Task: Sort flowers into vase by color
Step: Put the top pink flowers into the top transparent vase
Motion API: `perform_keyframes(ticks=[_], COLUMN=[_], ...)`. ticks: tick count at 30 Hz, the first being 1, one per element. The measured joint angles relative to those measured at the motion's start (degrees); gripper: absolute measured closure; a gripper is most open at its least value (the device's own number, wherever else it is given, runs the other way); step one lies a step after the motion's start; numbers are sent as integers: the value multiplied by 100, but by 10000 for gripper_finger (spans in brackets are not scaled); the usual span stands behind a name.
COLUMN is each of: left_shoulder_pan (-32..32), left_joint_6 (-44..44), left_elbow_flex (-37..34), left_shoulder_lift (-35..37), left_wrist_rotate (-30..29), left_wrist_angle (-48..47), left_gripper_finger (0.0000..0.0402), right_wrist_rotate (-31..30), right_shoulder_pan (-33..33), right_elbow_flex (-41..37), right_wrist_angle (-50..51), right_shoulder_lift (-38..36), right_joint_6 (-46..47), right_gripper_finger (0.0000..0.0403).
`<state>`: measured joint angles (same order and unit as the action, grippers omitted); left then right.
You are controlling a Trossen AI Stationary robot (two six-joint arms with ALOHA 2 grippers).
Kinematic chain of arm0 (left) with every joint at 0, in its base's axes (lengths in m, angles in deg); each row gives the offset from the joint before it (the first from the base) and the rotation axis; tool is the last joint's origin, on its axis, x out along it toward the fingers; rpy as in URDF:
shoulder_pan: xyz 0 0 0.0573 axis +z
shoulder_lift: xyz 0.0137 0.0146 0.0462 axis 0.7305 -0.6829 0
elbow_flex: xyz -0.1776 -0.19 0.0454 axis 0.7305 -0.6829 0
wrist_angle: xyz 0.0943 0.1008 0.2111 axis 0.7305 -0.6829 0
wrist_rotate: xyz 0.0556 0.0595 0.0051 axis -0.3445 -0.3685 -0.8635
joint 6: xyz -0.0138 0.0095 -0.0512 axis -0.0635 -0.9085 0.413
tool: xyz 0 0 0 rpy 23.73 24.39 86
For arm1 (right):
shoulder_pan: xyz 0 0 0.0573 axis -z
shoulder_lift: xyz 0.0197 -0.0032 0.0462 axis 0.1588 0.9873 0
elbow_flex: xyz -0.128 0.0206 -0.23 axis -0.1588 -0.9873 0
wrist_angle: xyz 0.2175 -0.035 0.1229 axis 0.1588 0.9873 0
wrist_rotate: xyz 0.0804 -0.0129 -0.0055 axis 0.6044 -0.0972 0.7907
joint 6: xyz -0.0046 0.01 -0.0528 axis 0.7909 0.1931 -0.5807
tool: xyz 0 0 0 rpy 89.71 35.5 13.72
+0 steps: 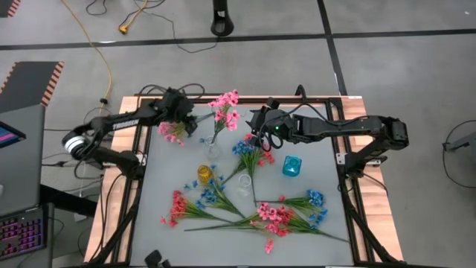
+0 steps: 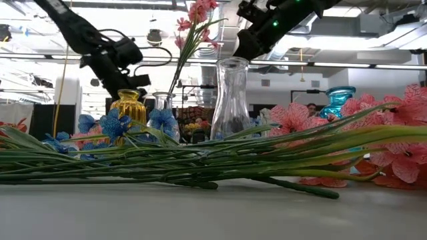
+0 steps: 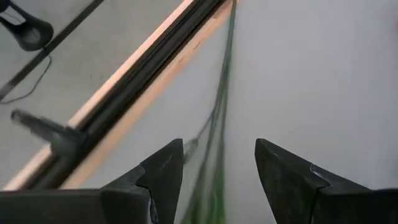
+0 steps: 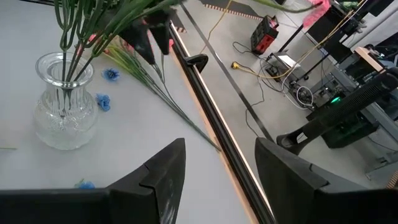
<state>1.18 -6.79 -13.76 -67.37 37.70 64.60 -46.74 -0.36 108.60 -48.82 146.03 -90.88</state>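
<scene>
Stems of a pink spray [image 1: 172,131] lie at the surface's far-left corner, w/ the left hand [image 1: 181,110] directly over them. Left wrist view: stems [image 3: 219,155] run lengthwise between the two fingers, fingers apart, nothing clamped. Long axis runs roughly along the hand's forward line, so the jaws straddle it crosswise.

Left arm is nearer this spray. Right hand [image 1: 260,132] hovers mid-surface over blue flowers [image 1: 248,151], fingers apart, empty.

Clear glass vase [image 1: 213,146] w/ pink flowers [image 1: 225,108] stands between the two hands, just right of the spray.

Clearance: surface edge rail [image 3: 124,93] runs close beside the stems; open room lies toward centre. Most remaining sprays [image 1: 275,217] lie near the front edge, close together, stems crossing.
</scene>
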Motion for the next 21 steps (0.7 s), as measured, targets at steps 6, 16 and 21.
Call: perform_keyframes(ticks=[6, 16, 21], left_shoulder_pan=[42, 42, 42], left_joint_6=[-713, -1328, -1374], left_elbow_flex=[760, 1439, 1439], left_shoulder_lift=[-847, -1846, -2107], left_wrist_rotate=[6, -4, -333], left_wrist_angle=[-375, -1165, -1160], left_gripper_finger=[213, 213, 213], right_wrist_rotate=[1, 1, 3], right_shoulder_pan=[0, -7, -7], right_elbow_flex=[0, 0, 0], right_wrist_angle=[0, 7, 11], right_shoulder_lift=[0, 0, 0], right_joint_6=[5, 3, 1], right_gripper_finger=[184, 184, 184])
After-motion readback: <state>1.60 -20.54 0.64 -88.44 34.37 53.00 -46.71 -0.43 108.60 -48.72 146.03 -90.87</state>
